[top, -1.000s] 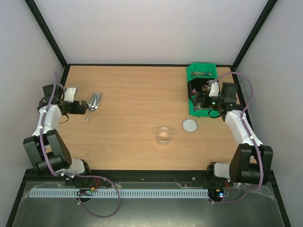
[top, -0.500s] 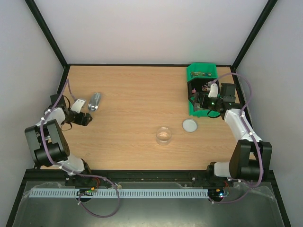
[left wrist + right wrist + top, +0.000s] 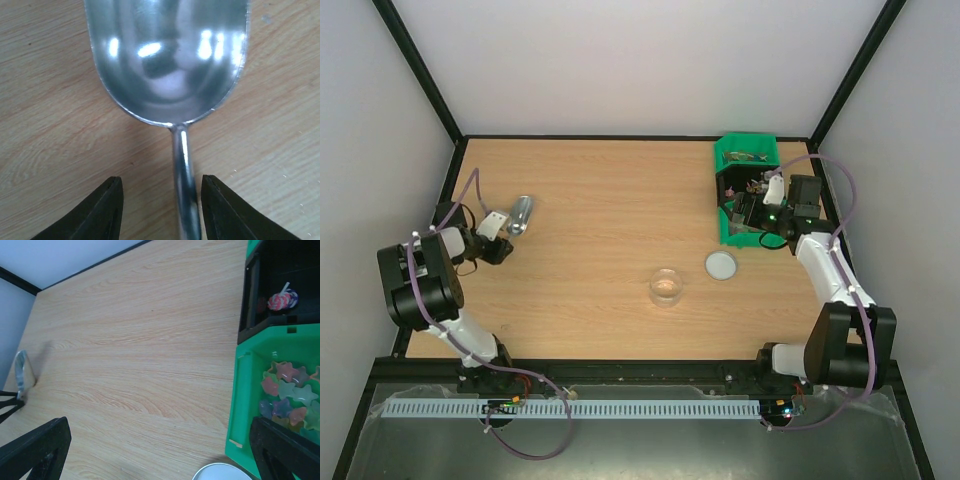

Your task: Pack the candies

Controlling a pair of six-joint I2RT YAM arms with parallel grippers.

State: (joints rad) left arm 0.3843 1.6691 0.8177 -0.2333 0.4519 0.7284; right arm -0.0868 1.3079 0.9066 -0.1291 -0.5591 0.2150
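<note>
The candies (image 3: 290, 395) are small star-shaped sweets in mixed colours, lying in the green bin (image 3: 247, 405) at the back right (image 3: 732, 235). A red-and-white wrapped sweet (image 3: 281, 300) lies in the bin's black compartment. At the far left the metal scoop (image 3: 520, 213) lies on the table with its bowl (image 3: 170, 60) empty. My left gripper (image 3: 161, 210) straddles the scoop's handle (image 3: 185, 190). Its fingers (image 3: 102, 210) do not touch the handle, which lies nearer the right one. My right gripper (image 3: 157, 440) hangs wide open beside the bin (image 3: 752, 212), holding nothing.
A clear jar (image 3: 666, 286) stands empty near the table's middle front. The round white lid (image 3: 721, 265) lies flat to its right, just in front of the bin, and its edge (image 3: 220, 472) shows under the right gripper. Black frame posts border the table.
My left arm has drawn in toward the scoop, and its gripper has come down over the handle with the jaws narrowing. The right arm has barely moved.
</note>
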